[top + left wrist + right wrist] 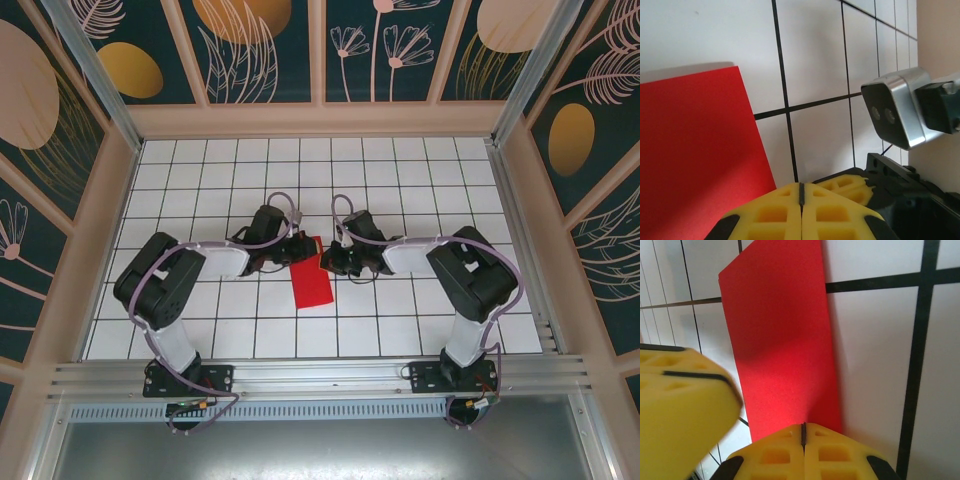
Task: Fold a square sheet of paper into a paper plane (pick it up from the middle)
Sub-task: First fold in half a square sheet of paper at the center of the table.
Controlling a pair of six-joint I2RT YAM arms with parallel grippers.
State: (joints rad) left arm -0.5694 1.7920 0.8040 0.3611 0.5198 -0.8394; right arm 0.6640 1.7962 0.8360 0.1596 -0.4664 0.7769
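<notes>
Both closed: my left gripper (pixel 801 187) beside a long edge of the thin bright red folded paper sheet (pixel 311 278), my right gripper (pixel 803 427) near its right long edge; white gridded table (pixel 400 320) open beyond

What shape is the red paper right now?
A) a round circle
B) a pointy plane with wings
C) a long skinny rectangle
C: seen from above, the red paper is a narrow strip with straight sides and square corners, clearly longer than it is wide.
</notes>
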